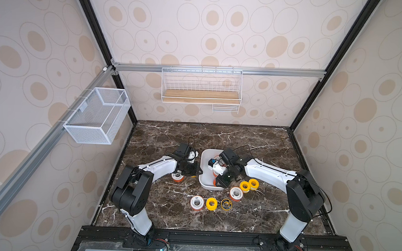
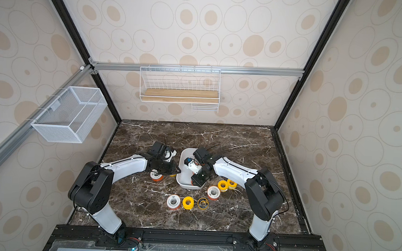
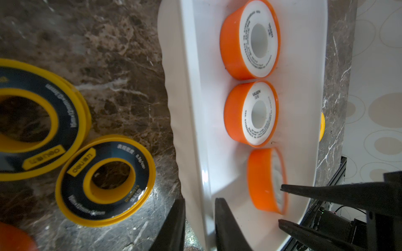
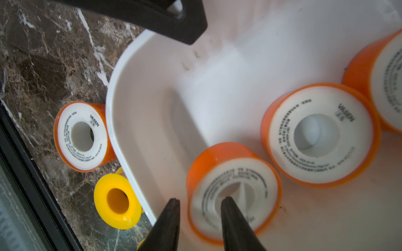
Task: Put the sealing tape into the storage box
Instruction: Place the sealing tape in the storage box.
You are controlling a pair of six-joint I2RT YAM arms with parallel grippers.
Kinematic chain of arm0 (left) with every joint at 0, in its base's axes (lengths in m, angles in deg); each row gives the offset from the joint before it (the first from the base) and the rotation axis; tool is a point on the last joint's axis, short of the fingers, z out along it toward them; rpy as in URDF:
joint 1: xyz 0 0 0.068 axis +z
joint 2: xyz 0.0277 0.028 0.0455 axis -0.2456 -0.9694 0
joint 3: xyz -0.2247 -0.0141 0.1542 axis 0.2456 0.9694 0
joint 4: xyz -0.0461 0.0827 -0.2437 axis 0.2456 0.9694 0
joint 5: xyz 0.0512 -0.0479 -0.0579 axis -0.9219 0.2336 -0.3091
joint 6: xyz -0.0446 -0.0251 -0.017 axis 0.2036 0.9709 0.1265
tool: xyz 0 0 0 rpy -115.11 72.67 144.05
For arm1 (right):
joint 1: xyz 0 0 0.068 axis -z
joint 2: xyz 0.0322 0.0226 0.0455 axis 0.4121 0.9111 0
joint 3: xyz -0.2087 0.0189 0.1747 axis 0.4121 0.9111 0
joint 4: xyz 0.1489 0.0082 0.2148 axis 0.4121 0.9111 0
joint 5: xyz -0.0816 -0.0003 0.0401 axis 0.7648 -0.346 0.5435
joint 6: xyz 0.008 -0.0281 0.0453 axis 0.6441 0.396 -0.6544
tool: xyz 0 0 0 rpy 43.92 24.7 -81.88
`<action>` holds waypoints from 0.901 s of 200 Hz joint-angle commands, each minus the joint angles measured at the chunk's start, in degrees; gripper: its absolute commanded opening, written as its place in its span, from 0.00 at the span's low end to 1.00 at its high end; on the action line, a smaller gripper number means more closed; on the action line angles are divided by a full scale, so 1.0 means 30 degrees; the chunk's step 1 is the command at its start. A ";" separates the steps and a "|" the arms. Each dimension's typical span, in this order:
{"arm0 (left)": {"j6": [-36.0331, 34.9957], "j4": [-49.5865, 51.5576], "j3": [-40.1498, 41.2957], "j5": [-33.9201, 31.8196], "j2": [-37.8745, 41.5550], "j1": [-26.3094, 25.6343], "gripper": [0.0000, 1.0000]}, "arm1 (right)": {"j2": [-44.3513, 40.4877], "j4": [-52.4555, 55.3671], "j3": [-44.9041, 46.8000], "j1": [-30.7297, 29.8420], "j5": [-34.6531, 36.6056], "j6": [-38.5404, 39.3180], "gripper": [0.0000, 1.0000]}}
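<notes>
The white storage box [image 1: 207, 154] [image 2: 186, 153] stands mid-table. My left gripper [image 3: 200, 200] [image 1: 200, 172] is open astride its side wall [image 3: 191, 130], one finger inside and one outside. Two white-faced, orange-rimmed sealing tape spools [image 3: 252, 113] [image 4: 319, 134] lie flat in the box. A third orange spool [image 4: 250, 173] [image 3: 263, 180] is tilted and blurred just under my right gripper [image 4: 200, 198] [image 1: 217, 183]. That gripper's fingers stand apart, one outside the spool's rim and one over its centre hole.
More spools lie on the marble: a row of three near the front [image 1: 211, 204], an orange one [image 1: 236, 193] and two yellow ones [image 1: 249, 185] right of the box. An orange one [image 1: 177, 177] and two dark-centred yellow ones [image 3: 106, 180] lie by the left arm.
</notes>
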 commanded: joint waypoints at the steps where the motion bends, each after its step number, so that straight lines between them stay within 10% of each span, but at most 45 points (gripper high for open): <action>1: 0.0099 0.0118 -0.0687 0.0089 -0.0245 -0.0092 0.28 | 0.0281 0.0669 -0.0230 -0.0173 0.0246 0.0280 0.41; 180: 0.0011 0.0290 -0.0691 0.0162 -0.0336 -0.0083 0.28 | 0.3931 -0.0315 -0.3562 -0.0248 -0.3644 -0.1035 0.24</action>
